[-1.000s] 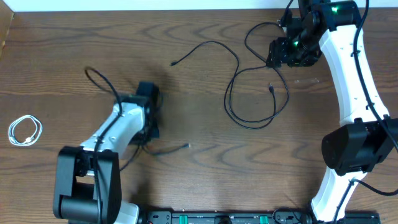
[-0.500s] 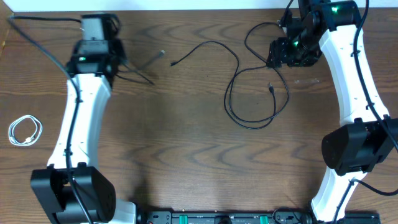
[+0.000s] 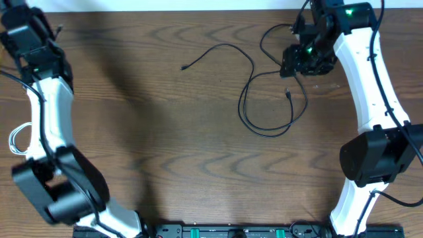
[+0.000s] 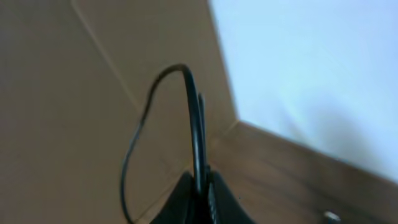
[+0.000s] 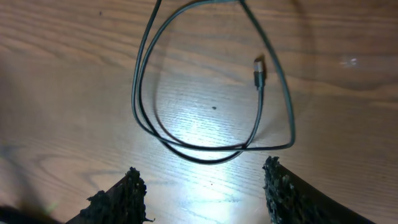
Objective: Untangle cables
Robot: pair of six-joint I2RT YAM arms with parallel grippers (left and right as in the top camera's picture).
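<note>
1. Overhead view is showing the left arm [image 3: 49, 106] standing stretched along the table's [image 3: 165, 145] left edge, with its wrist up in the far left corner.
2. Left wrist view, though blurred, is showing the left gripper [image 4: 200, 190] with its fingers pressed together around the held black cable [image 4: 194, 118]. This cable is rising from between the fingertips, arching over at the top and dropping down the left side in a loop.
3. The white cable [image 3: 11, 140] is lying coiled near the left edge of the table, partly hidden behind the left arm.
4. The loose black cable [image 3: 268, 135] is lying on the wood towards the right of centre. It is forming a wide loop, with a smaller loop at the far edge beside the right gripper.
5. One small plug [image 3: 184, 67] of it is resting well to the left of the loops, in the upper middle of the table.
6. Another plug [image 5: 259, 73] is lying inside the wide loop, pointing towards the far side.
7. The right arm [image 3: 367, 73] is leaning in from the right, with the right gripper [image 5: 202, 190] hovering over the loops at the far side.
8. Its fingers [image 5: 124, 196] are standing wide apart, holding nothing and touching no cable, with bare wood between them.
</note>
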